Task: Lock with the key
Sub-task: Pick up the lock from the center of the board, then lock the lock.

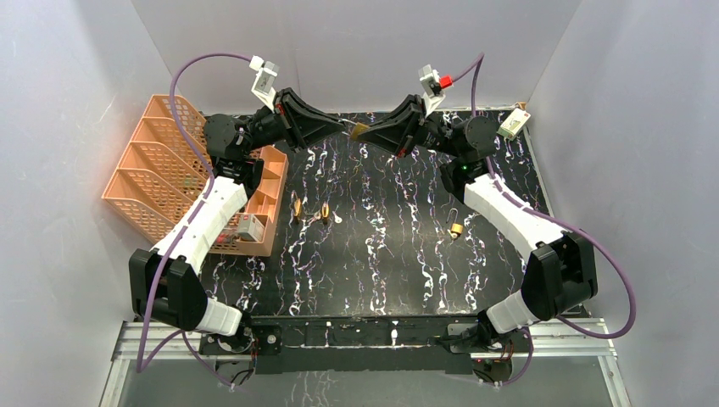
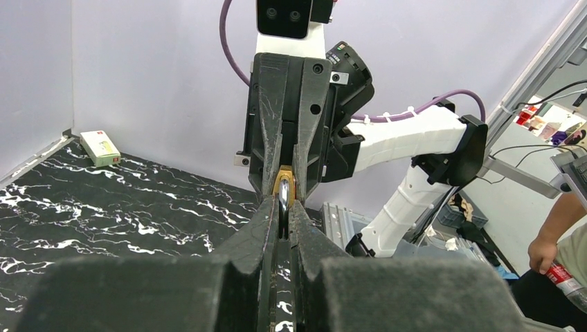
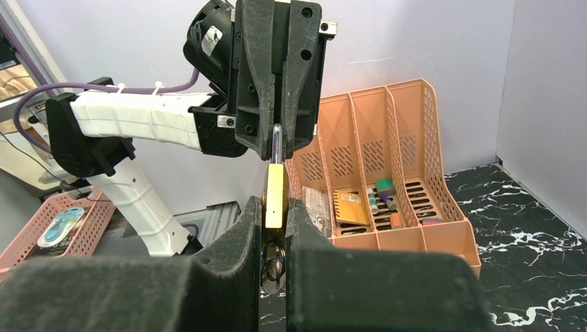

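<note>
The padlock [image 3: 275,194] has a polished brass body and a glossy metal shackle [image 3: 277,145]. The table [image 1: 381,254] surface is smooth, black, marble-patterned. The organizer [image 3: 398,131] is matt orange plastic.

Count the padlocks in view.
4 padlocks: one mid-air between left gripper and right gripper; two side by side left of centre; one alone at right. Others may hide in the orange rack.

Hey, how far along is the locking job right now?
Done: one padlock is up off the table. In hand: the left gripper pinches its shackle, the right gripper clamps its brass body. Left: the locking itself; whether the shackle is pressed home cannot be told.
</note>
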`<state>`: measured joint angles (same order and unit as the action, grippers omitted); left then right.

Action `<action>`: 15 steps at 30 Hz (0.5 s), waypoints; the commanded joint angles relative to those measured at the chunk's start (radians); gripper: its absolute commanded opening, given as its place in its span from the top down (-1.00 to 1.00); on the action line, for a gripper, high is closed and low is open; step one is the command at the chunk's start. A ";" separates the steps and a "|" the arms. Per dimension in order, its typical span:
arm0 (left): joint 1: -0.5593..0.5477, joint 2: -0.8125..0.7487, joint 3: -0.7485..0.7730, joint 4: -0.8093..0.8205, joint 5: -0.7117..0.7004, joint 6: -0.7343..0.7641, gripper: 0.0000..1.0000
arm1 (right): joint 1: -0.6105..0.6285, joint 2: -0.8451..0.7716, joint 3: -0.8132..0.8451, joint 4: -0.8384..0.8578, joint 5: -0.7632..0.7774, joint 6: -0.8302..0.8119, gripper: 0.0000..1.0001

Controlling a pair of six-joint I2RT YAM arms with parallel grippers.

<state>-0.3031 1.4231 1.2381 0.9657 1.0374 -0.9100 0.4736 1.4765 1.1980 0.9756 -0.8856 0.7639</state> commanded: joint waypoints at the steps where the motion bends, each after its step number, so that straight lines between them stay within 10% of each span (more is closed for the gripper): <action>1: 0.004 -0.048 0.027 0.073 0.004 -0.012 1.00 | 0.002 -0.021 0.054 -0.014 -0.002 0.003 1.00; 8: 0.004 -0.046 0.031 0.074 0.024 -0.043 0.96 | 0.002 -0.011 0.093 -0.083 -0.064 0.003 1.00; 15: 0.019 -0.036 0.090 0.050 0.114 -0.096 -0.23 | -0.057 -0.010 0.132 -0.162 -0.186 0.029 1.00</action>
<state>-0.2996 1.4231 1.2484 0.9779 1.0801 -0.9653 0.4595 1.4765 1.2613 0.8318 -0.9886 0.7647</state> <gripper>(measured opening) 0.482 0.134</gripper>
